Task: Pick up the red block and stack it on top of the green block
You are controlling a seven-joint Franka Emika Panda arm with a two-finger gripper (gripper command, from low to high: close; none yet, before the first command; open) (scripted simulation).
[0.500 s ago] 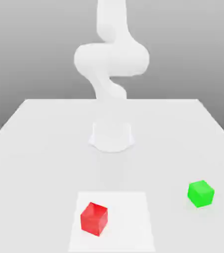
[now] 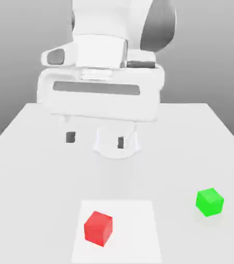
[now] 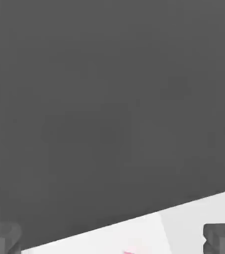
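The red block [image 2: 98, 228] rests on a pale square patch [image 2: 134, 242] near the table's front edge in the exterior view. The green block [image 2: 209, 201] sits on the table to the exterior view's right of it, apart from it. My gripper [image 2: 95, 139] hangs high above the table, behind and above the red block, open with nothing between its dark fingertips [image 2: 70, 136]. In the hand view the gripper [image 3: 112, 239] shows both fingertips [image 3: 221, 237] wide apart against the table's edge and a dark background.
The white table [image 2: 31, 175] stretches wide around both blocks. The arm's round base [image 2: 131, 149] stands at the table's middle, behind the gripper.
The hand has swung forward and down into the exterior view, now looming above the table's middle. Both blocks lie where they were.
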